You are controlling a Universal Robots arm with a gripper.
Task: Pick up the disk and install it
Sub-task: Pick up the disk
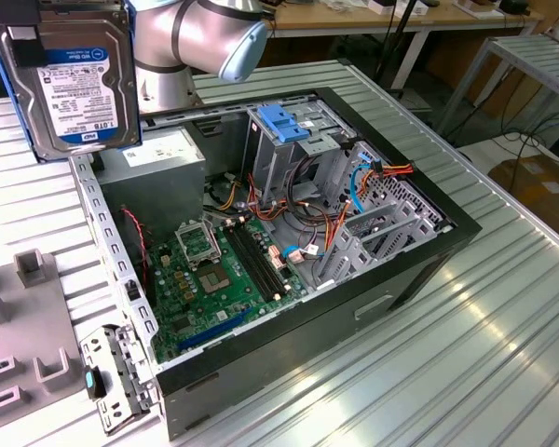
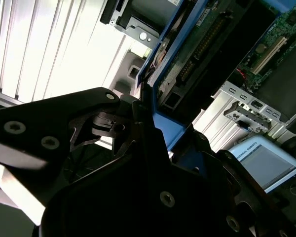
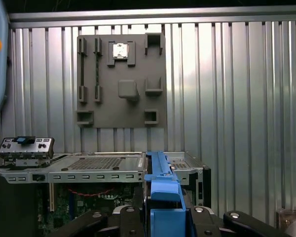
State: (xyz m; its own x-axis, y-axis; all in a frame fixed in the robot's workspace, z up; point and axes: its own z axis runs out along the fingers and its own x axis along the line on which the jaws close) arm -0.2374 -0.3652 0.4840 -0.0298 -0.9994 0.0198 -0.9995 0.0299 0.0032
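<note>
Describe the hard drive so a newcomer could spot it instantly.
Find the open computer case. Above its corner at the exterior view's upper left hangs the disk, held aloft. It alone is a flat silver slab with a white-and-blue label.

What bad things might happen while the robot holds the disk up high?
The gripper pinches the disk by its blue frame edge, high up; a slip might drop it onto the motherboard in the open case. The loose orange cables beside the drive cage might also snag it.
</note>
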